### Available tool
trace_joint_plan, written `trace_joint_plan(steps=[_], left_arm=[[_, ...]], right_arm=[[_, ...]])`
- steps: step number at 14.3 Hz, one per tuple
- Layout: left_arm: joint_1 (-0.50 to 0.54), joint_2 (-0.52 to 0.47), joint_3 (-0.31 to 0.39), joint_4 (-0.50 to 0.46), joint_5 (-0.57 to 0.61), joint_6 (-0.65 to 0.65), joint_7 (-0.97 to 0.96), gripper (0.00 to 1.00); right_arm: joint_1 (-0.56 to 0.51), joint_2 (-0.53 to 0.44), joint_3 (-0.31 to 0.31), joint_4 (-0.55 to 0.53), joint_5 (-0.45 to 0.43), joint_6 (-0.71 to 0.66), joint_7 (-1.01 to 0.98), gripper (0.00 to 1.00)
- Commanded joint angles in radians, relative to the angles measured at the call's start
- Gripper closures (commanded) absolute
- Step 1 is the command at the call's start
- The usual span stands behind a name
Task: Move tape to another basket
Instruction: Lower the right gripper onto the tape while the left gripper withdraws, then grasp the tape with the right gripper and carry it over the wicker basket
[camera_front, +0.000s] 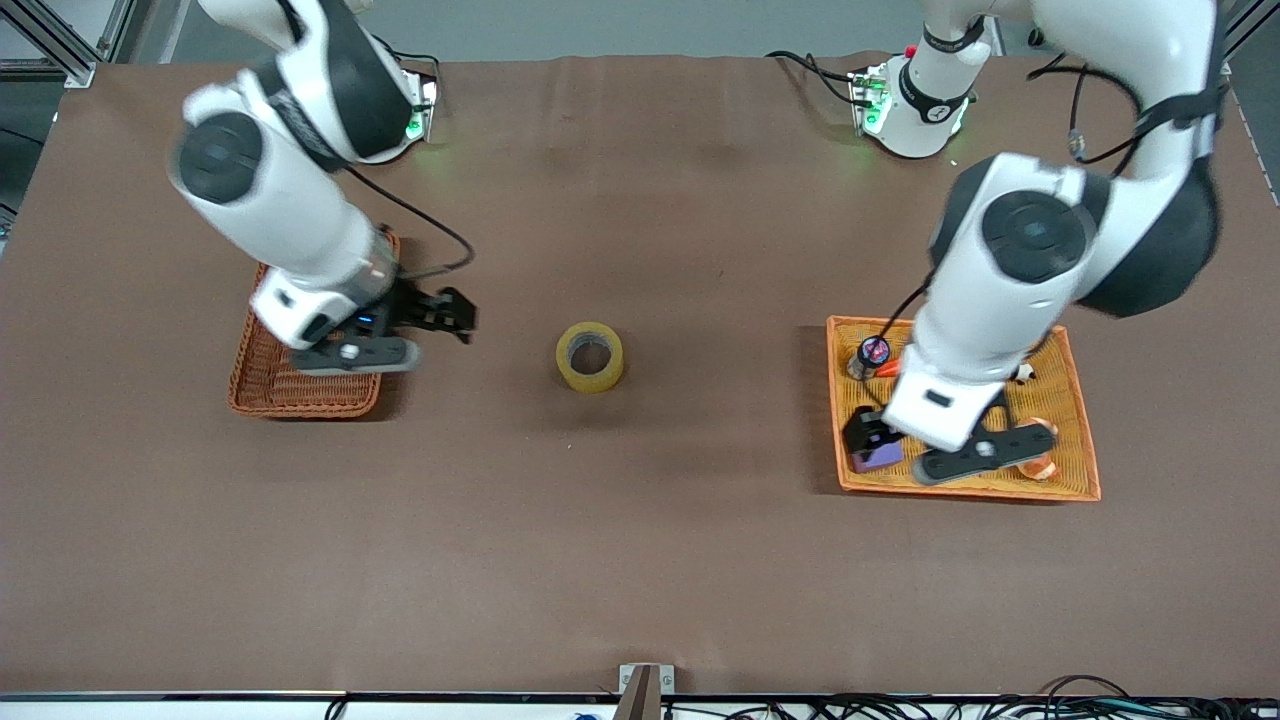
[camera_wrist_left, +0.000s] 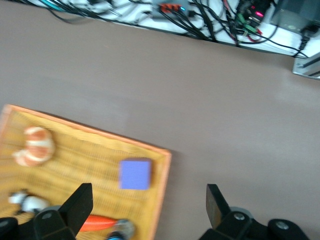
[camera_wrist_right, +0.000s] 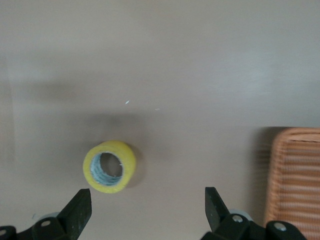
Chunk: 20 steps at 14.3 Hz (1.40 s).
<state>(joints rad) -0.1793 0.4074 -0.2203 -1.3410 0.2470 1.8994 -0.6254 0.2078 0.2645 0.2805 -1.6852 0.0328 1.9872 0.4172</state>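
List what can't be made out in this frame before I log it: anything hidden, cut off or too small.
- Basket: front view, the right arm covers much of it; right wrist view shows only a corner at the edge.
- Yellow tray: the left arm hides its middle; the small items there can be made out in the left wrist view.
- Left gripper, right gripper: open; wrist views cut off all but the fingertips.
- Tape: fully visible on the table.
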Motion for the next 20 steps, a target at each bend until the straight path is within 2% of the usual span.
trace_joint_plan(steps=[1, 5, 7, 9, 12, 16, 20], left_arm=[[0.061, -0.113, -0.017, -0.035, -0.014, -0.089, 0.11, 0.0], [0.087, -0.221, 0.004, -0.04, -0.084, -0.221, 0.274, 0.0], [0.08, -0.284, 0.083, -0.059, -0.159, -0.282, 0.341, 0.0], [0.081, -0.332, 0.128, -0.096, -0.202, -0.29, 0.426, 0.0], [0.084, -0.375, 0.185, -0.112, -0.206, -0.299, 0.518, 0.0], [0.081, -0.394, 0.193, -0.113, -0.216, -0.396, 0.509, 0.0], [0.074, -0.41, 0.191, -0.135, -0.216, -0.405, 0.533, 0.0]], right_arm=[[0.065, 0.108, -0.001, -0.02, -0.065, 0.105, 0.041, 0.0], [0.143, 0.238, -0.001, -0.065, -0.185, 0.258, 0.15, 0.0], [0.174, 0.295, -0.001, -0.073, -0.198, 0.291, 0.15, 0.0], [0.177, 0.303, -0.001, -0.12, -0.246, 0.333, 0.152, 0.0], [0.199, 0.303, -0.001, -0.192, -0.246, 0.42, 0.152, 0.0], [0.228, 0.324, -0.001, -0.194, -0.261, 0.43, 0.172, 0.0], [0.228, 0.34, -0.003, -0.194, -0.294, 0.449, 0.209, 0.05]])
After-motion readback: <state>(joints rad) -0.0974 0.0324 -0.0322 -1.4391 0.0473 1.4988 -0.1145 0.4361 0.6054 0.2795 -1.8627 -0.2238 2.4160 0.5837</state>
